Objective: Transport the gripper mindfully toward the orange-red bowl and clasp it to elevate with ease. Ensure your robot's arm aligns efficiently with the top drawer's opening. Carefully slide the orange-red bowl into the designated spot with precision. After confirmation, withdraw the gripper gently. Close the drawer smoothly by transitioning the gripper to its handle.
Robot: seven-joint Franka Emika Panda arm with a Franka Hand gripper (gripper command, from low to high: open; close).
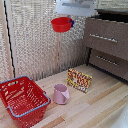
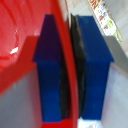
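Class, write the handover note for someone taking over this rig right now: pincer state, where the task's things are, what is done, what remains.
Pincer: shut on the rim of the small orange-red plastic bowl, held high in the air.
Top brown wooden drawer: pulled open, on the exterior view's right; silver bar handle untouched.
Done: bowl grasped and lifted.
Left: carry it over the drawer opening, set it inside, release, withdraw, push the drawer shut.

The bowl (image 1: 61, 23) looks glossy red plastic; the tool (image 2: 70, 70) has matt blue fingers (image 2: 48, 70). The table (image 1: 100, 107) is pale smooth wood, the drawer (image 1: 105, 37) brown wood, its handle (image 1: 103, 38) silvery metal.
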